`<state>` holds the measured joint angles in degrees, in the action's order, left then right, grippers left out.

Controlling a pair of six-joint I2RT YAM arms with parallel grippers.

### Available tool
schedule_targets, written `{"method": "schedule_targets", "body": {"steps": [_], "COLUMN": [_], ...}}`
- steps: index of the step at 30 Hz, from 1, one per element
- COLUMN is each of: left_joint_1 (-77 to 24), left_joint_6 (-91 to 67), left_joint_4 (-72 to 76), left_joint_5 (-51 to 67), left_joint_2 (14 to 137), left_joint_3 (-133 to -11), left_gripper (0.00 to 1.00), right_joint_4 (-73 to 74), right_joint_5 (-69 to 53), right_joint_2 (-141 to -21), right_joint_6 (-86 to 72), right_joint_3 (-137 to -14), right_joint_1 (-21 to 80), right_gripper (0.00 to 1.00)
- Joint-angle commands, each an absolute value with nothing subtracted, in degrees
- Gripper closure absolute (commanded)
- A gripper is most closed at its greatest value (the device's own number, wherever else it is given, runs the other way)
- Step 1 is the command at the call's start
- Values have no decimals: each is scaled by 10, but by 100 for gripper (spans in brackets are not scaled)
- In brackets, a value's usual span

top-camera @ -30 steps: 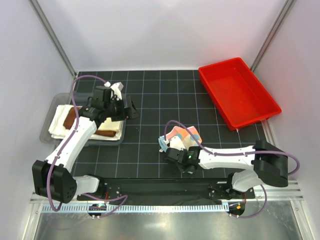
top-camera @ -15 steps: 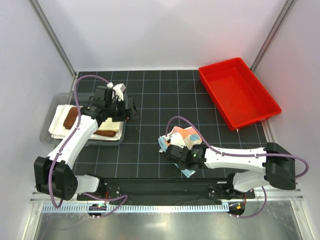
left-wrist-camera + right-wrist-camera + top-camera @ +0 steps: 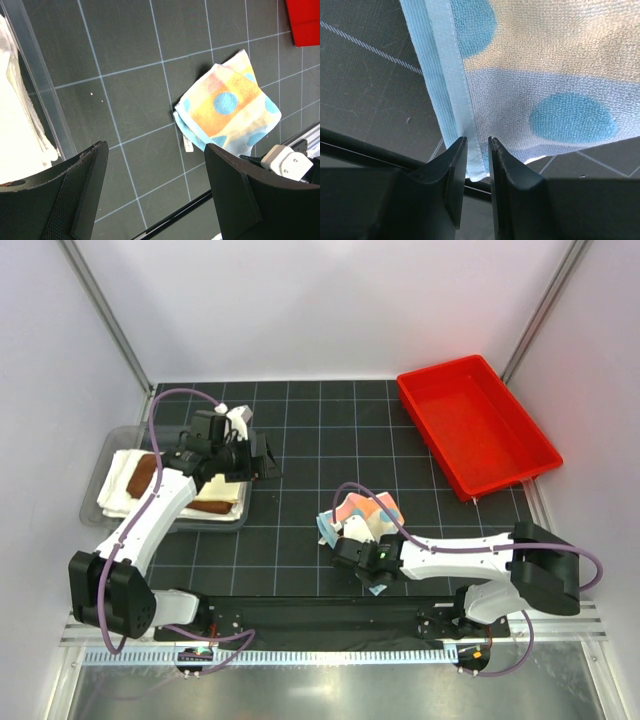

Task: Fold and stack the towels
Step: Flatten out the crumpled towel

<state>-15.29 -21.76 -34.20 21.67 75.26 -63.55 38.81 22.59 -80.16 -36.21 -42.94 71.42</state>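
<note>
Pastel towel (image 3: 365, 510) lies on the black grid mat (image 3: 300, 430), right of centre and near the front rail. It is folded into a rough square with the layers slightly offset. Colours are peach-orange, yellow and pale blue blocks with darker blue dots and a light blue hem. A small white tag sticks out at one edge (seen from the left wrist only).

Right gripper (image 3: 347, 543) is at the towel's near edge. In the wrist view its fingers (image 3: 455, 170) are almost together, pinching the blue hem close to a corner. The terry texture is clear there. A blue corner of the towel also pokes out under the right arm, by the rail.

Left gripper (image 3: 258, 462) hovers over the mat just beside the clear tray (image 3: 112, 440), well apart from the pastel towel. Its fingers (image 3: 92, 165) are spread wide with nothing between them.

In the tray, a cream-white towel (image 3: 118, 495) lies folded with a brown towel (image 3: 143, 475) on top of it. Both are partly hidden by the left arm.

Red bin (image 3: 475, 425) sits at the far right of the mat.
</note>
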Motion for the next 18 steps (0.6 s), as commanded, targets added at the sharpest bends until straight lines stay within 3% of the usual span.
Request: {"method": "schedule_targets", "body": {"steps": [1,18], "left_joint_1": [-153,-153], "left_joint_6": [-206,-206], "left_joint_4": [-343,-342], "left_joint_5": [232,231], "left_joint_2": [753,763], "left_joint_3": [-659,-661], "left_gripper": [19,19], "right_joint_4": [388,359], "right_joint_5": [234,208], "right_joint_2": [-802,-791], "right_joint_6": [-381,-410], "right_joint_3": [-429,-397], "right_joint_1": [717,722], "right_gripper": [69,67]}}
